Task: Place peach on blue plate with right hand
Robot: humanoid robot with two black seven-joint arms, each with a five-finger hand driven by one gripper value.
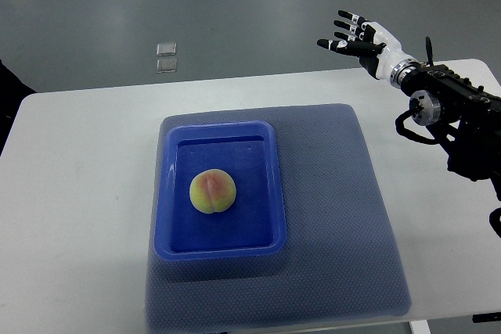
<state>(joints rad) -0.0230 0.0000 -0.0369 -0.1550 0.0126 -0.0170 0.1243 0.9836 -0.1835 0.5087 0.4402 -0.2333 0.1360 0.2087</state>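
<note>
Overhead, the camera looked steeply down on a white table (pixel 78 193) standing on a grey floor. A blue-grey textured mat (pixel 344 217) covered the middle of the table, its near edge close to the table's near edge. On the left part of the mat sat a blue plate (pixel 168 193), which was really a shallow rectangular tray with a raised rim and rounded corners. The peach (pixel 212 192) lay inside the tray, a little left of its middle, resting on the tray's flat floor and clear of every wall. The fruit was round, yellow-green with a pink-orange blush on its upper side.

The robot's right hand (pixel 356 39) was at the far right of the scene, beyond the far edge of the table and well apart from both peach and tray. Its dark fingers (pixel 333 45) were spread and extended toward the left, holding nothing; the palm was white. A silver wrist joined it to a black arm (pixel 462 115) with exposed cables that came in from the right edge, above the table's far right corner.

On the floor beyond the table, far left of centre, lay two small clear square objects (pixel 166 58), one just beyond the other. A dark shape showed at the left edge; what it was could not be told.
</note>
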